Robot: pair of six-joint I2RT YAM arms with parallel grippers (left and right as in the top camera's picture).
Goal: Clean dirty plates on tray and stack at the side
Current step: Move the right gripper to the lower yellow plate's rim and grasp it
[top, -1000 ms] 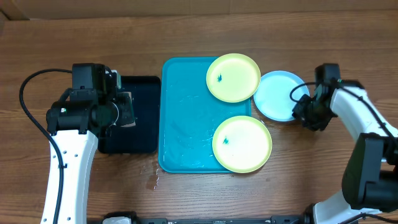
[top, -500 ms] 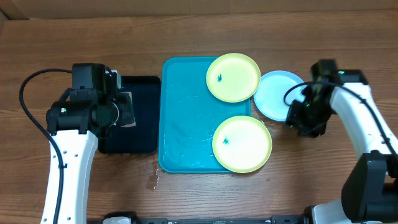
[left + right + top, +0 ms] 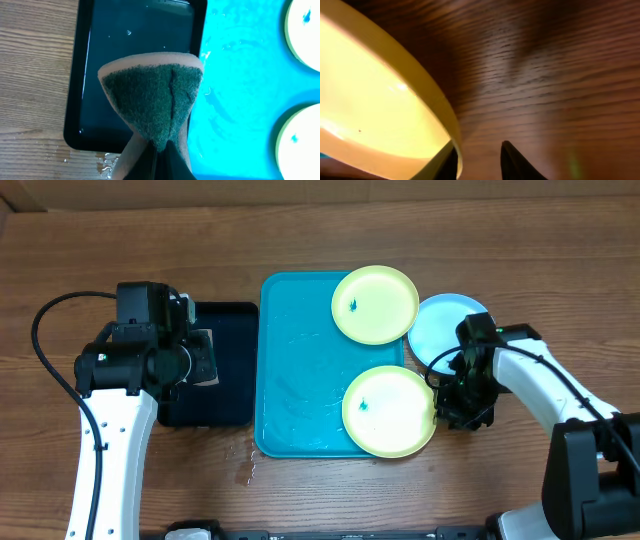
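Note:
Two yellow-green plates lie on the turquoise tray (image 3: 295, 370), the far one (image 3: 375, 304) and the near one (image 3: 389, 410), each with a small dark blue smudge. A light blue plate (image 3: 445, 332) sits on the wood just right of the tray. My right gripper (image 3: 450, 408) is low at the near plate's right rim. In the right wrist view that plate (image 3: 380, 110) has its rim against the left finger, and the gripper (image 3: 479, 147) is open with bare wood in the gap. My left gripper (image 3: 159, 155) is shut on a green-faced sponge (image 3: 152, 100) above the black tray (image 3: 140, 45).
The smaller black tray (image 3: 225, 380) lies against the turquoise tray's left side and looks wet. Water drops (image 3: 245, 470) spot the wood by the tray's near left corner. The left arm's cable (image 3: 45, 350) loops out on the left.
My right arm has moved from beside the light blue plate toward the near side and left, down to the near yellow-green plate's rim. The left arm and sponge have stayed put.

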